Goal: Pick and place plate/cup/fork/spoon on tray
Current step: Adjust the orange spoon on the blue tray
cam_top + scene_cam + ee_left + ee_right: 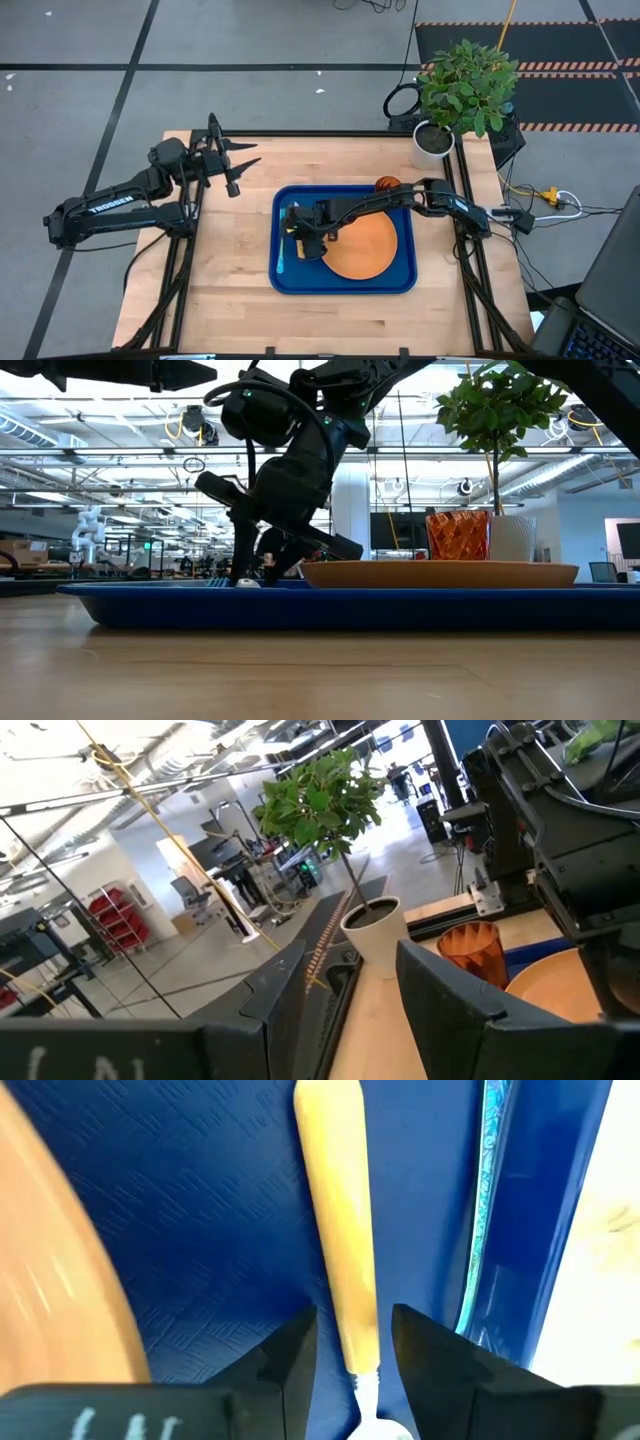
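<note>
Jaws of our right gripper [350, 1342] straddle the spoon [336, 1230] handle, lying in the tray [405, 275] left of the plate [365, 250]; whether they clamp it, we cannot tell. Lifting off could drag it

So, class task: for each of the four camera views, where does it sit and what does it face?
High: overhead, straight down on the tray; both arms show.
Low: table height, level across; right arm descends.
Left wrist: raised left arm, facing the plant pot; own fingers show.
Right wrist: down at the spoon; own fingers straddle its handle.
Shared: the cup and the plate appear in several views.
</note>
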Motion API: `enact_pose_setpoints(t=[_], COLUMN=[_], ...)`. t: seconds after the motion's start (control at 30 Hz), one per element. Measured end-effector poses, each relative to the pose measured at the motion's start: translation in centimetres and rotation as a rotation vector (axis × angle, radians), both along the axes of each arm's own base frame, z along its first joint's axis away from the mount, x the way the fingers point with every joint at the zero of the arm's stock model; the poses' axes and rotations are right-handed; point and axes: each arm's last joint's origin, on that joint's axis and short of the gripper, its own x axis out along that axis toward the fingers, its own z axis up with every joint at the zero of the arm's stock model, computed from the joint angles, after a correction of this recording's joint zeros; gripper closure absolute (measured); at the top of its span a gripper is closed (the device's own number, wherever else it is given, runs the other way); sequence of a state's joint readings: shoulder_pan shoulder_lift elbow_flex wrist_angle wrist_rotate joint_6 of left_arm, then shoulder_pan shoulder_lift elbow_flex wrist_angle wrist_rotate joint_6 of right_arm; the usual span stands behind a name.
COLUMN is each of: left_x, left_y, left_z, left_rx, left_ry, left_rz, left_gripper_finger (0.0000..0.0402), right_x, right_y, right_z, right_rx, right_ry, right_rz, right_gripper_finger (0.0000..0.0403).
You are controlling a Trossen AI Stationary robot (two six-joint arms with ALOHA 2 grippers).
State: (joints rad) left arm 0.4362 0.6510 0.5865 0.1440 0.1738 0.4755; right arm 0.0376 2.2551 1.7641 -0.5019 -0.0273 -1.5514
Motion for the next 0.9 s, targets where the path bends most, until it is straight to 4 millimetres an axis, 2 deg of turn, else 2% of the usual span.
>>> enact_pose_setpoints(t=[0.23,0.63,0.9], left_x=[0.0,0.0,0.0], left_y=[0.0,0.0,0.0], left_z=[0.0,0.0,0.0], left_rx=[-0.005,-0.007,-0.008], left_ry=[-0.001,-0.002,-0.002], left_rz=[0.000,-0.001,-0.001], left_gripper_finger=[0.0240,0.0240,0.0240], right_x=[-0.1,-0.3,-0.2], right_y=[0.2,2.3,1.4], right_z=[0.1,0.7,0.7], right_rx=[0.026,0.107,0.096], right_ry=[0.007,-0.001,-0.005], right_rz=[-0.044,-0.036,-0.035], right_gripper_finger=[0.0277,0.0277,0.0277])
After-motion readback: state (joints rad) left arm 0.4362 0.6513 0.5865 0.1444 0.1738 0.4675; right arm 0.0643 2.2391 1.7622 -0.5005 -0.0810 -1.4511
